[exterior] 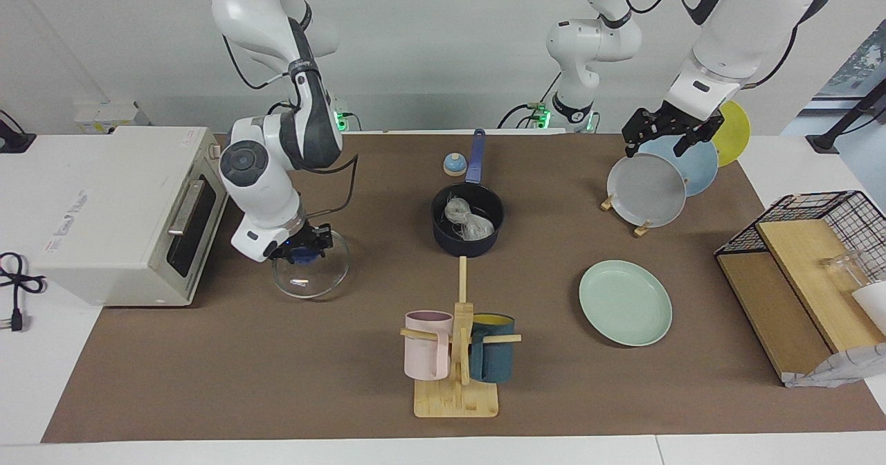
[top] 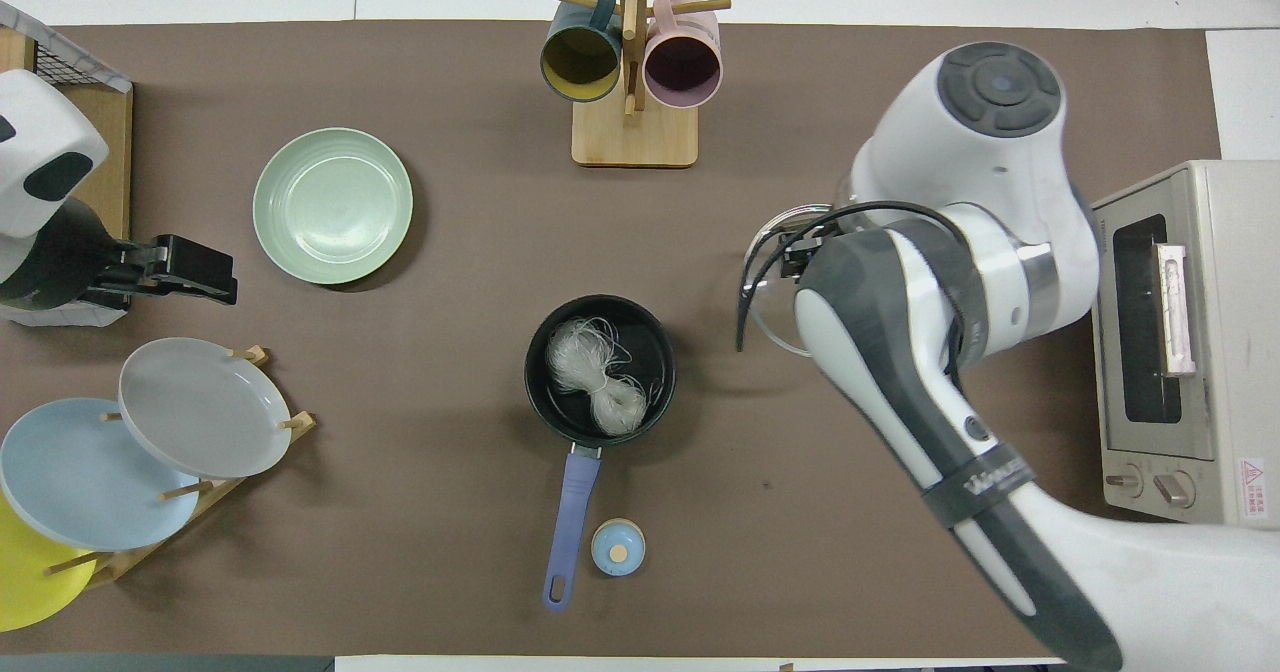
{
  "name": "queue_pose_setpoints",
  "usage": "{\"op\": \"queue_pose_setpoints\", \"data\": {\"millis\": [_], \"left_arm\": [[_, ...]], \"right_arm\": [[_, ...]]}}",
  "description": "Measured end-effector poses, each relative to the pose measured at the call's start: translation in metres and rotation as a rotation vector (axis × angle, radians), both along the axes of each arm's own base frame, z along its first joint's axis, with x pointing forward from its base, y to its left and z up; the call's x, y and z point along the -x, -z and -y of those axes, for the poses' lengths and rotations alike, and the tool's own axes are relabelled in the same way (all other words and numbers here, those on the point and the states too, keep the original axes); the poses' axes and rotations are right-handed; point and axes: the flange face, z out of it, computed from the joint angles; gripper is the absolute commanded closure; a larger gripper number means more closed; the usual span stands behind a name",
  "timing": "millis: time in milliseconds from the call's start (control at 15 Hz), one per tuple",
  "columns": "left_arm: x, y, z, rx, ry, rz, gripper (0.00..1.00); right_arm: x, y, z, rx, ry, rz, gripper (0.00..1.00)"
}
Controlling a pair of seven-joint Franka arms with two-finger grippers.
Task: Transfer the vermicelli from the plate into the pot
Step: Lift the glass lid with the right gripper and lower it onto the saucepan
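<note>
Right claw (exterior: 303, 251) clamps the round glass lid's (exterior: 310, 276) blue knob, lifted; left claw (exterior: 661, 133) spread, waiting over the plate rack (exterior: 640, 228).

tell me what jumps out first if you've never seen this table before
The right gripper holds a glass lid by its blue knob, lifted off the table beside the toaster oven. Mid-table, the pot already holds the vermicelli, and the mint plate lies bare.

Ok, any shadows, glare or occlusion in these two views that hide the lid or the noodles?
Facing view: even light, soft shadows; the glass lid shows faint glints under the right gripper. Overhead view: the right arm covers most of the lid; the vermicelli reads clearly against the dark pot.
</note>
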Motion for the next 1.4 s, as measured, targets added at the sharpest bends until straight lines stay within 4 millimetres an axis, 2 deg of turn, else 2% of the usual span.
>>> {"op": "queue_pose_setpoints", "data": {"millis": [133,267,467,733,1000,1400], "left_arm": [[0.000,0.000,0.000,0.000,0.000,0.000,0.00],[0.000,0.000,0.000,0.000,0.000,0.000,0.00],[0.000,0.000,0.000,0.000,0.000,0.000,0.00],[0.000,0.000,0.000,0.000,0.000,0.000,0.00],[0.000,0.000,0.000,0.000,0.000,0.000,0.00],[0.000,0.000,0.000,0.000,0.000,0.000,0.00]], "right_arm": [[0.021,-0.014,-0.056,0.004,0.066,0.021,0.80],[0.041,-0.017,-0.099,0.005,0.116,0.034,0.80],[0.062,-0.014,-0.139,-0.001,0.145,0.049,0.80],[0.087,0.008,-0.186,0.022,0.154,0.062,0.79],[0.100,0.031,-0.212,0.034,0.156,0.064,0.79],[0.097,0.034,-0.213,0.027,0.177,0.073,0.78]]}}
